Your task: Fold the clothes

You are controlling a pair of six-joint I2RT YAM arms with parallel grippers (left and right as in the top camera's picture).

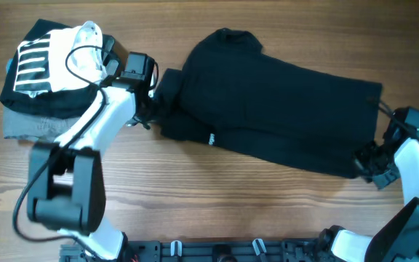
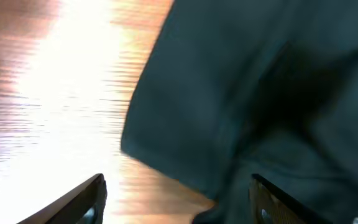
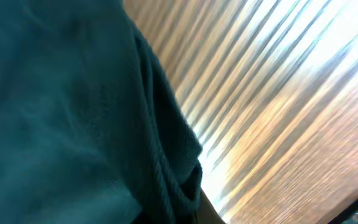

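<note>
Honestly, what worries me most is a one-sided lift. The black short-sleeved T-shirt of soft fabric lies spread across the middle and right of the pale wooden table, sleeve end toward my left arm, hem toward my right. If only one end is truly caught when I raise it, the loose cloth would drag and bunch, and the fold would come out skewed. A thin pinch of hem could also slip free under the shirt's weight. On the left, a wide swing might brush the stack just beyond that arm, the black garment with white stripes lying on the grey folded garment.

The left gripper has its jaws well apart. Its dark fingers straddle the shirt's edge, one over bare wood and the other at the cloth, and nothing is clamped. The right gripper sits at the lower hem corner with bunched hem right against its camera. Its fingers are together on the fabric.
</note>
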